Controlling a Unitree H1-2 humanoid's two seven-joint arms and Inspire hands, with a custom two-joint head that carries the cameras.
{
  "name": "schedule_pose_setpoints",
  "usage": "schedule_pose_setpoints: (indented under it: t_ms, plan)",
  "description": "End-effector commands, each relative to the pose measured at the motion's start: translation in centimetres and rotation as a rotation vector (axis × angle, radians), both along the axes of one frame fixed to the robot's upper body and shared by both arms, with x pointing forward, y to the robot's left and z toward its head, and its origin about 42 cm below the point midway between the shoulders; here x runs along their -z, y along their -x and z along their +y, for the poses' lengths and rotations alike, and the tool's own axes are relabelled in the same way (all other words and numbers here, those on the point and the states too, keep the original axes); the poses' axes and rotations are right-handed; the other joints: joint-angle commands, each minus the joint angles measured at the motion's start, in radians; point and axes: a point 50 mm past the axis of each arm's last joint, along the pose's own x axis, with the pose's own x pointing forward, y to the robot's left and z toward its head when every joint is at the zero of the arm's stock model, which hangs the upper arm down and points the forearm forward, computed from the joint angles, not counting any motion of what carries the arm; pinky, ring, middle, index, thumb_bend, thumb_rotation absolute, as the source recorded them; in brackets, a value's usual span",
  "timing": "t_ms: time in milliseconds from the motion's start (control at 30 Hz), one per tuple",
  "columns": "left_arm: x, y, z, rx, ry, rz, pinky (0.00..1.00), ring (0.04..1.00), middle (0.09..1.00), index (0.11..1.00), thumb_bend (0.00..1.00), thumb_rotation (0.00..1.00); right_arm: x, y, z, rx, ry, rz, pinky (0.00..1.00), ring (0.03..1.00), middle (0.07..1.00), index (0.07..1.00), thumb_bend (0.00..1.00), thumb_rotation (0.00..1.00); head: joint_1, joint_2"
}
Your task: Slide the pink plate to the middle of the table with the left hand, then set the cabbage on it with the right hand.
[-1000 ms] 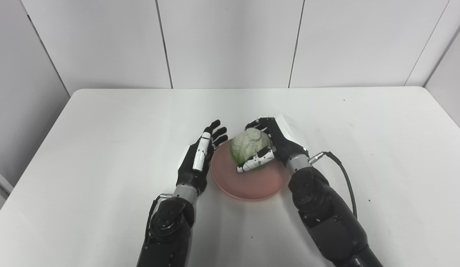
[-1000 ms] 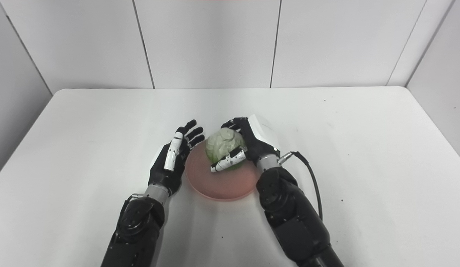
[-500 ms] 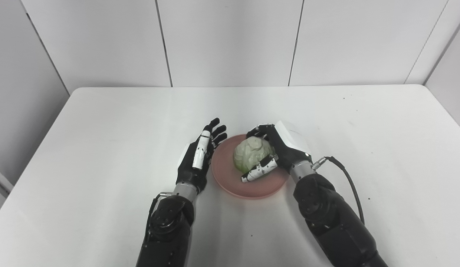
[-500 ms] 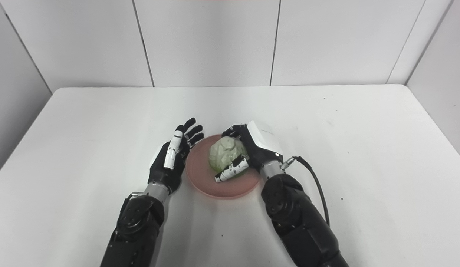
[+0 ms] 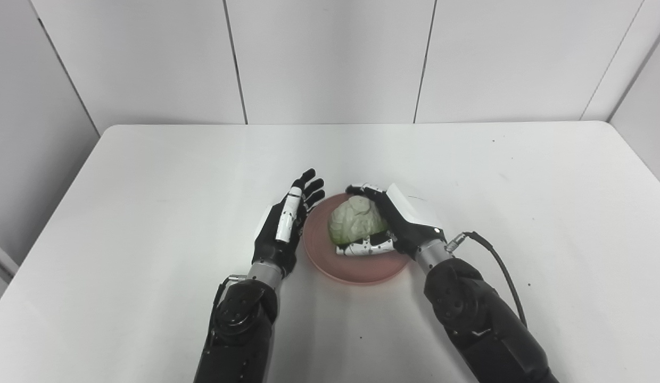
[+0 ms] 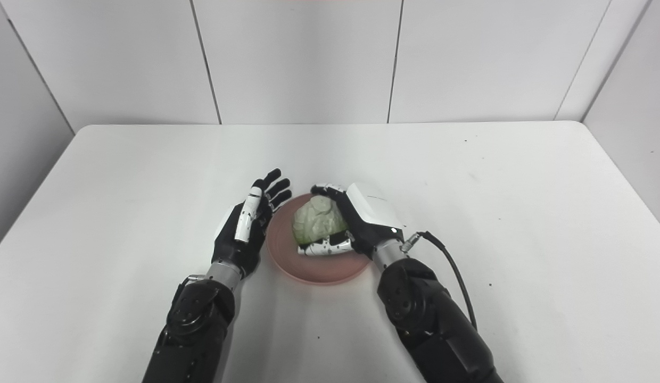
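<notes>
A pale green cabbage (image 5: 352, 224) rests on the pink plate (image 5: 324, 260) near the middle of the white table. My right hand (image 5: 399, 223) is wrapped round its right side, thumb under the front and fingers over the back, still shut on it. The same cabbage (image 6: 315, 223) and right hand (image 6: 364, 218) show in the right eye view. My left hand (image 5: 285, 226) stands open on edge just left of the plate's rim, fingers stretched forward, holding nothing.
The white table (image 5: 149, 175) runs to a grey panelled wall behind. A black cable (image 5: 495, 260) loops from my right wrist over the table to the right.
The right hand has lowered the cabbage onto the plate, its thumb now lying flat at the cabbage's base. The left hand has stayed put.
</notes>
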Motion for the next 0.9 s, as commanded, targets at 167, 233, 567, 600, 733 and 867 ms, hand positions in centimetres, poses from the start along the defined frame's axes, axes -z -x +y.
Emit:
schedule_pose_setpoints:
  t_ms: [167, 233, 567, 600, 733, 867]
  plan:
    - [1.9, 0.6, 0.2, 0.002, -0.002, 0.093, 0.9, 0.93, 0.921, 0.901, 0.4, 1.0, -2.5, -0.1, 0.1, -0.079, -0.054, -0.113, 0.81, 0.95, 0.998, 1.0, 1.0, 0.67, 0.0, -0.001]
    - [2.0, 0.6, 0.2, 0.002, -0.005, 0.091, 0.9, 0.932, 0.925, 0.9, 0.4, 1.0, -2.6, 0.0, 0.0, -0.09, -0.056, -0.116, 0.83, 0.962, 1.0, 1.0, 1.0, 0.7, -0.003, -0.006]
    - [2.1, 0.9, 0.6, -0.01, -0.002, 0.083, 0.89, 0.901, 0.91, 0.892, 0.42, 1.0, -4.9, 1.6, -1.3, -0.08, -0.282, -0.288, 0.8, 0.946, 1.0, 1.0, 0.95, 0.93, -0.004, -0.013]
    - [2.1, 0.9, 0.7, -0.011, -0.004, 0.082, 0.89, 0.903, 0.911, 0.896, 0.41, 1.0, -5.1, 1.8, -1.5, -0.073, -0.322, -0.319, 0.84, 0.96, 1.0, 1.0, 0.93, 0.95, -0.005, -0.014]
    - [2.2, 1.2, 1.0, -0.017, -0.011, 0.067, 0.9, 0.902, 0.908, 0.898, 0.41, 1.0, -5.7, 2.5, -2.7, 0.031, -0.435, -0.342, 0.88, 0.971, 1.0, 1.0, 0.9, 1.0, -0.009, -0.016]
    - [2.2, 1.7, 1.5, -0.018, -0.016, 0.051, 0.9, 0.904, 0.911, 0.901, 0.41, 1.0, -4.4, 3.0, -4.5, 0.119, -0.515, -0.263, 0.92, 0.985, 1.0, 1.0, 0.77, 1.0, -0.005, -0.015]
